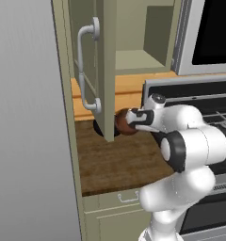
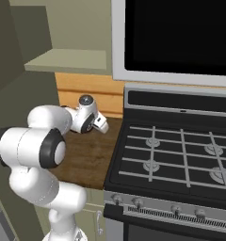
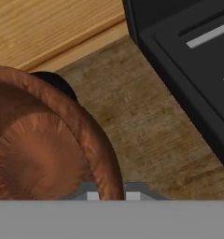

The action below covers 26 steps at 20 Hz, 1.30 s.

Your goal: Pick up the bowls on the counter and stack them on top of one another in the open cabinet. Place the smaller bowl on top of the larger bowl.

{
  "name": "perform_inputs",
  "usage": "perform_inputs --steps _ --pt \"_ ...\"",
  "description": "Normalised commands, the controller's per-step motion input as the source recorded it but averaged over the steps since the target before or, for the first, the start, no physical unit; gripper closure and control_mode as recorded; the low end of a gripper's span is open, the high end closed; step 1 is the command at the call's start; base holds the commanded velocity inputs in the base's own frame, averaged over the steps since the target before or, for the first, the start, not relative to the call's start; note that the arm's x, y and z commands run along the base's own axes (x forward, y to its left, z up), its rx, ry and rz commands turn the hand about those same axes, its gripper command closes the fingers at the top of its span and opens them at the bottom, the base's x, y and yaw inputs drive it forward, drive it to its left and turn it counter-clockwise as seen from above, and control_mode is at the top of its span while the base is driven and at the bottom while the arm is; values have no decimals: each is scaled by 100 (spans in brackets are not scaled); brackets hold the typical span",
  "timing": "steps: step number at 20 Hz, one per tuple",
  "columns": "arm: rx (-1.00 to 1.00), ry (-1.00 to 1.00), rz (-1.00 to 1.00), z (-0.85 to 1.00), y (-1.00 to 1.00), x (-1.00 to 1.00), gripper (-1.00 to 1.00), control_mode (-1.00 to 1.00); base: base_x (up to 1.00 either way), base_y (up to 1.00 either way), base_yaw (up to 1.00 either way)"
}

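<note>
Tool (image 3: 109,195) clamped on rim of small glossy reddish-brown round bowl (image 3: 44,149), low over dark wood-grain bench (image 1: 117,162). Wide black bowl (image 1: 105,129) just behind it, partly hidden by open olive-beige cabinet door (image 1: 93,66).

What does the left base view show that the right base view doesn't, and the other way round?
Left base view alone: the small glossy reddish-brown bowl at the gripper, the wide black bowl partly hidden by the pale olive cabinet door with its curved grey handle. Right base view alone: the black stove's front knobs. Shared: the dark wood-grain counter, the open cabinet's shelf, and the white arm.
</note>
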Motion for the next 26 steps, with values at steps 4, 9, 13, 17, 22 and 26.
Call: perform_inputs --steps 4,9,13,17,22,26 --pt "0 -3 -6 31 29 52 100 -100 0 0 0" --pt "0 0 0 3 20 52 100 -100 0 0 0" --pt "0 0 0 -2 26 49 100 -100 0 0 0" --pt "-6 4 0 -25 39 46 100 -100 0 0 0" --pt "-12 6 0 -46 37 28 100 -100 0 0 0" --pt "-4 0 0 -21 24 34 100 -100 0 0 0"
